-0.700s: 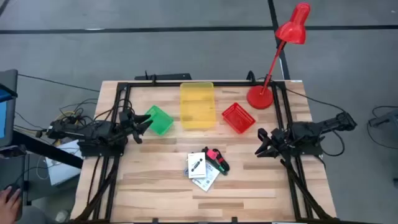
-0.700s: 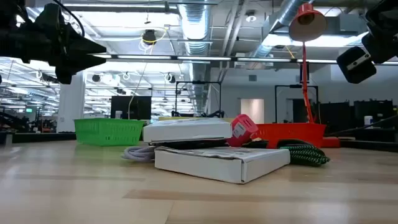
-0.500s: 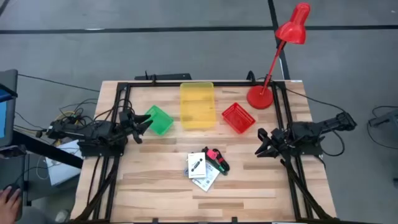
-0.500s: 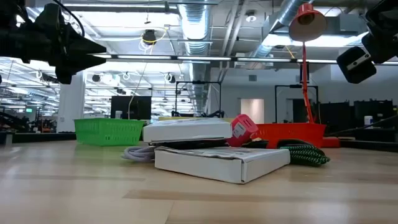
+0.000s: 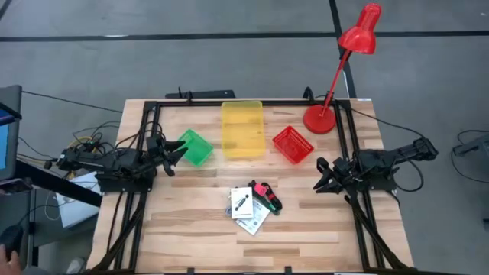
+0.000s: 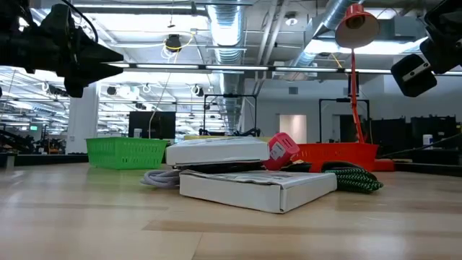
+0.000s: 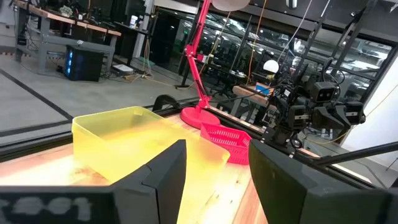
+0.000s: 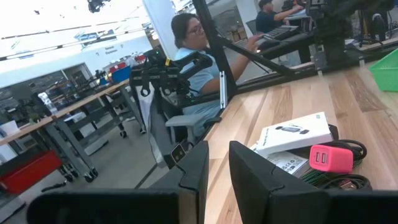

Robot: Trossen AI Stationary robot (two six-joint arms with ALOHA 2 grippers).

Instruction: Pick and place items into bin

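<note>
Both grippers, left (image 5: 170, 155) and right (image 5: 321, 177), hover with fingers spread, empty; the stacked flat white card packets (image 5: 246, 208) between them could slide apart under an off-centre pinch.

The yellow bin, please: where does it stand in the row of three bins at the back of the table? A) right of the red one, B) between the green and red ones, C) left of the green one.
B: the high view shows the yellow bin flanked by the green bin and the red bin.

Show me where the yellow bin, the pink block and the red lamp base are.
yellow bin (image 5: 242, 130): high view, on its floor.
pink block (image 8: 330, 157): right wrist view, on its front face.
red lamp base (image 5: 319, 120): high view, on the round foot.
</note>
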